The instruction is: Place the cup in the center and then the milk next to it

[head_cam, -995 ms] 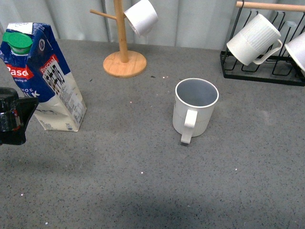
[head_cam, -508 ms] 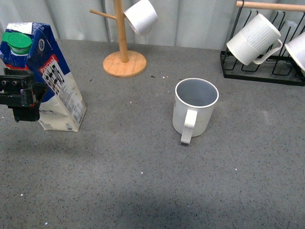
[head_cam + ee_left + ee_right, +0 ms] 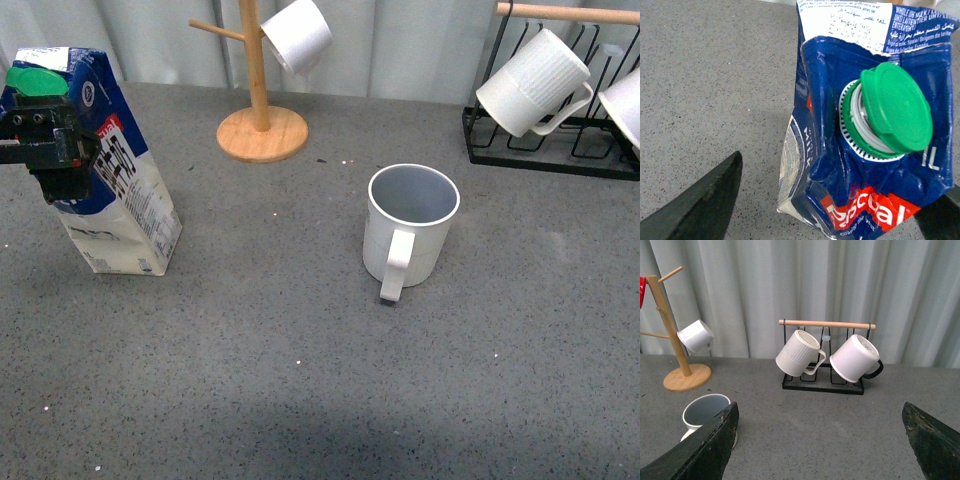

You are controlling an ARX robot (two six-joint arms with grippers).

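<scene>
The cup [image 3: 410,225], a cream-white mug with a grey-blue inside, stands upright near the middle of the grey table with its handle toward me. It also shows in the right wrist view [image 3: 707,412]. The milk [image 3: 115,195], a blue and white carton with a green cap [image 3: 895,112], stands leaning at the far left. My left gripper [image 3: 50,150] is open low, below the carton's top. In the left wrist view its jaws straddle the carton [image 3: 865,150] without touching it. My right gripper [image 3: 819,410] is open and empty, to the right of the cup.
A wooden mug tree [image 3: 258,120] holding a small white cup [image 3: 296,35] stands at the back. A black rack [image 3: 550,150] at the back right holds a ribbed white mug [image 3: 530,82] and another white mug [image 3: 625,105].
My left gripper has moved level, low at the table's left edge, to the milk carton. The cup and carton have not moved.
</scene>
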